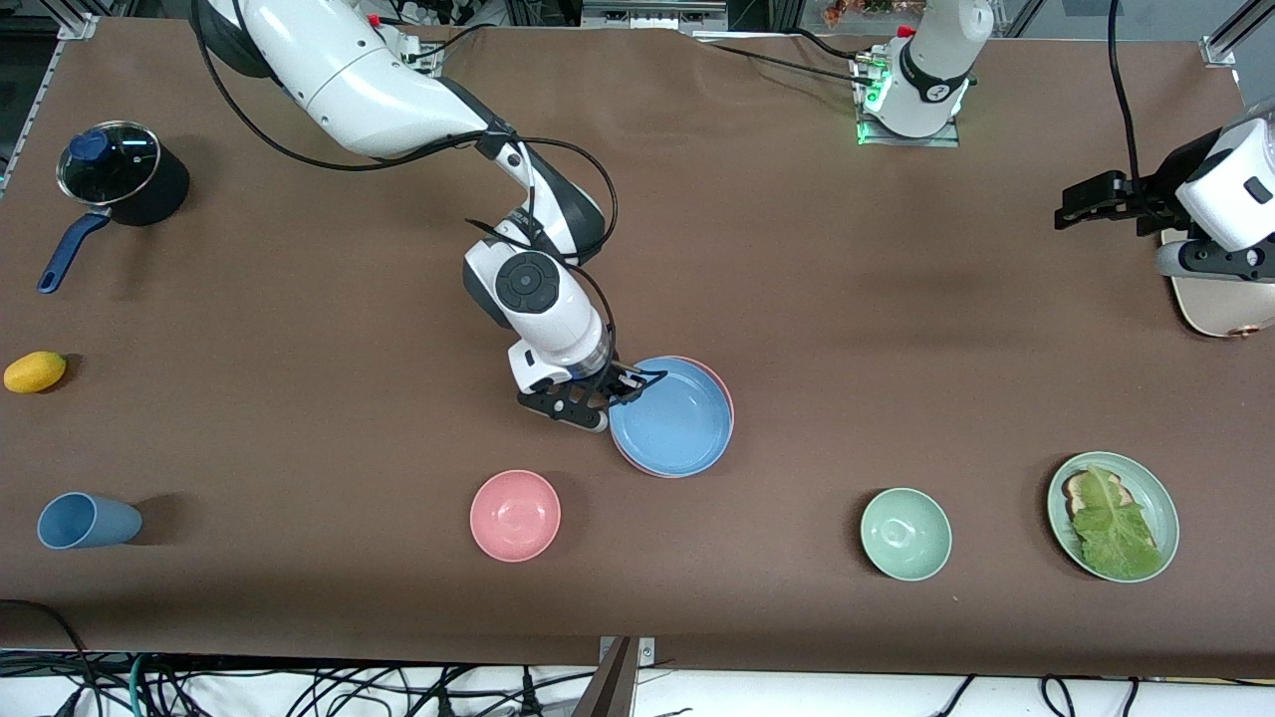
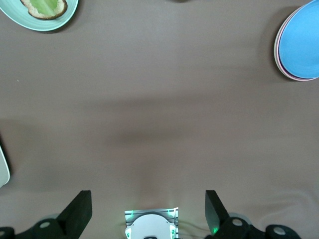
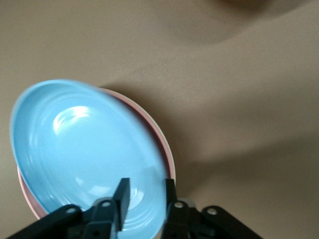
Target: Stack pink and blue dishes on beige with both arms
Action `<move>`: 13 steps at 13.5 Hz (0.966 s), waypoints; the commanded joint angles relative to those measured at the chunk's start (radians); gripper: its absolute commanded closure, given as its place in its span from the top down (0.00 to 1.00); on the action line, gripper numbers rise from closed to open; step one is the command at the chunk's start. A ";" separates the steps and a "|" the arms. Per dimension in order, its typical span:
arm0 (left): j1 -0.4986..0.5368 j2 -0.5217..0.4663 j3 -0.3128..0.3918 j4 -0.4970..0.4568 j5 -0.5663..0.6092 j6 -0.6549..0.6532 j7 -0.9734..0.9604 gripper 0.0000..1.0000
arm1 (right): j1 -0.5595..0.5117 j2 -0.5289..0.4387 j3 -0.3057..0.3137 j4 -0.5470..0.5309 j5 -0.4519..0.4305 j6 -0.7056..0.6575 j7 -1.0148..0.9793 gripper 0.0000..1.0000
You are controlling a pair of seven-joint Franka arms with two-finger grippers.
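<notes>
The right gripper (image 1: 626,383) straddles the blue dish's (image 1: 669,416) rim, jaws parted, grip apparently just loosened; blue rests on the pink dish (image 1: 725,390), with beige not discernible beneath. Withdrawing carelessly could drag blue off-centre. The left gripper (image 2: 147,211) waits, jaws spread over bare table.

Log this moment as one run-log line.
right end effector: at rim of sky-blue plastic plate | plate: atop salmon-pink plate | left end effector: open, waiting

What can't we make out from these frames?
- Beige plate: the pink and blue plates on top hide all or most of it.
- Pink plate: the blue plate on top leaves only a rim.
- Right gripper: blurred in the right wrist view; whether it grips the blue rim is unclear.
</notes>
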 commanded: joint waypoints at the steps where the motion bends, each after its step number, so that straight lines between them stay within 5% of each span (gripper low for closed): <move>1: 0.002 -0.017 -0.005 -0.016 -0.015 0.013 0.018 1.00 | -0.001 0.009 0.000 0.034 -0.054 -0.017 0.001 0.57; 4: 0.007 -0.015 -0.004 -0.016 -0.014 0.013 0.018 1.00 | -0.016 -0.007 -0.001 0.039 -0.061 -0.101 -0.034 0.72; 6: 0.007 -0.015 -0.001 -0.016 -0.014 0.015 0.018 1.00 | -0.054 -0.030 0.002 0.039 -0.060 -0.165 -0.103 0.98; 13: 0.004 -0.003 -0.004 -0.014 0.030 0.018 0.019 1.00 | -0.177 -0.180 -0.015 0.004 -0.052 -0.428 -0.307 1.00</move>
